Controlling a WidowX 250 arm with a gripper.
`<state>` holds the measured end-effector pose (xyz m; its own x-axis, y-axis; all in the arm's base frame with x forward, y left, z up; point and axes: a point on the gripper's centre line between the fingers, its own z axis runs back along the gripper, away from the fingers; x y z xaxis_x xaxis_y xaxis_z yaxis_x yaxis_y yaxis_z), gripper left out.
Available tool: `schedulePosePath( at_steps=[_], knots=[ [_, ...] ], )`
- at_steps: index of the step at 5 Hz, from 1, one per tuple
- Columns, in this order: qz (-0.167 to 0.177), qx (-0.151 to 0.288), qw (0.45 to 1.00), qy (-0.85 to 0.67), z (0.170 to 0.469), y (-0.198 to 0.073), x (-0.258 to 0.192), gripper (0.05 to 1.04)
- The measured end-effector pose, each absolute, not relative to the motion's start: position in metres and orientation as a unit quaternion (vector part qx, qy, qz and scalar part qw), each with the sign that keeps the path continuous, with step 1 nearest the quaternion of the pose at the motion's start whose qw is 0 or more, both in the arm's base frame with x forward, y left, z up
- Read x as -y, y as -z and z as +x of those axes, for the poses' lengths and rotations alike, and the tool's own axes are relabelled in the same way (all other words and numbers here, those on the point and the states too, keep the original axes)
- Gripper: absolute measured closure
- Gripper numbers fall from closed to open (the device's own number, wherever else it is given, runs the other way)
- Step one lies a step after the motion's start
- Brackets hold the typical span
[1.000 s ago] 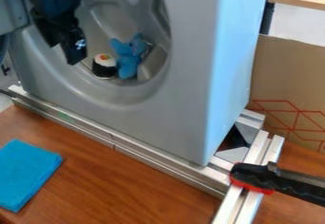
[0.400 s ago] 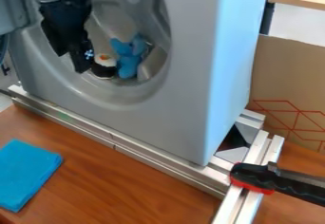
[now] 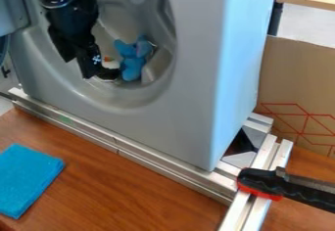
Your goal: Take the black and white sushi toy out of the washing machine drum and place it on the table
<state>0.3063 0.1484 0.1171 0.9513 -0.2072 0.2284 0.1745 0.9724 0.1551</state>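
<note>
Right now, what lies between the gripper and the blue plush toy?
In the camera view, a round black-and-white sushi toy, partly hidden by the gripper.

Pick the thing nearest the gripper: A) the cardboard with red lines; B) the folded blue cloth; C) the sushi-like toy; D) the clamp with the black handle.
C: the gripper is right at the sushi-like toy, partly covering it, while the folded blue cloth lies outside on the wooden table.
</note>
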Motion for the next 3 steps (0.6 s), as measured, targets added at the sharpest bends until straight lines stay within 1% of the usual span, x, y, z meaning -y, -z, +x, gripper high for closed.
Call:
schedulePosePath(
  at_steps=[3],
  knots=[
    [0.05,0.114,0.986,0.109,0.326,-0.108,-0.143,0.083]
  ],
)
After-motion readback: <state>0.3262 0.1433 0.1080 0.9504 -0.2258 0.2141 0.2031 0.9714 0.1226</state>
